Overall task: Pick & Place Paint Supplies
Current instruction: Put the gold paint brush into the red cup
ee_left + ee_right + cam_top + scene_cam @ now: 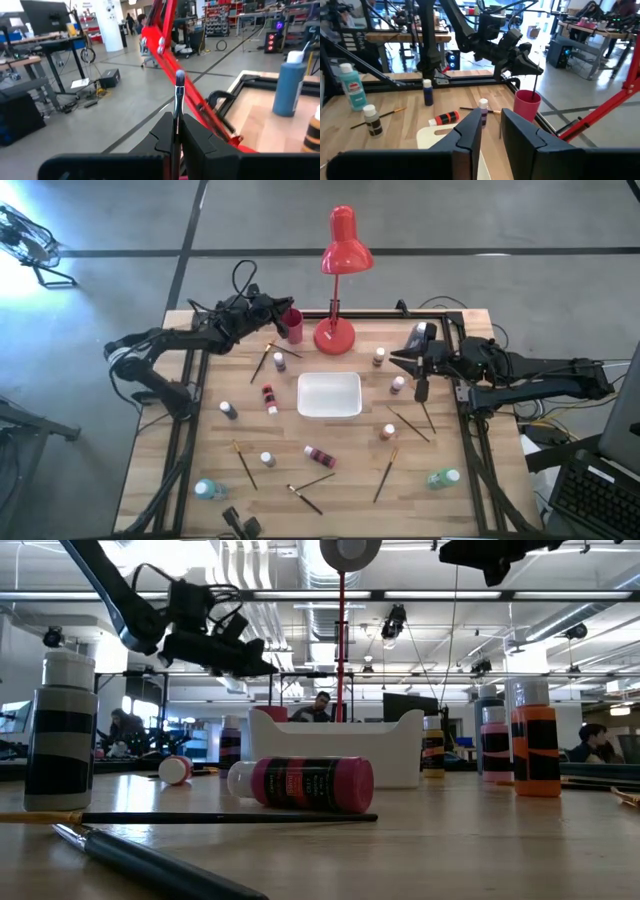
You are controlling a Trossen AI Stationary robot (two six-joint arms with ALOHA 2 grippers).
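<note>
**Brush held over the red cup**

Left gripper point(283, 317) is up at about 11 o'clock from the tray point(329, 396), right over the cup point(293, 325). Its fingers are pinched tight on a thin brush point(177, 102). In the left wrist view the brush stands straight up between the two dark fingers, hairs on top. In the right wrist view the brush hangs down from that gripper, and its low end is at the mouth of the cup (I cannot tell if it touches the rim).

Right gripper point(403, 360) floats at about 2 o'clock from the tray, near a small bottle point(398, 385). Its fingers are a little apart and there is nothing between them.

The lamp point(340, 255) stands at 12 o'clock from the tray, just beside the cup.

Paint things lie all over the table point(470, 480). A purple bottle point(279, 361) and a loose brush point(259, 364) lie at 10 o'clock. A red bottle point(268, 398) lies on its side at 9 o'clock. A pink bottle point(320, 456) lies on its side at 6 o'clock, with more brushes point(310, 482) near it. Two teal bottles sit in the near corners, one at 7 o'clock point(206, 489) and one at 5 o'clock point(443, 477). The tray itself looks bare inside.
</note>
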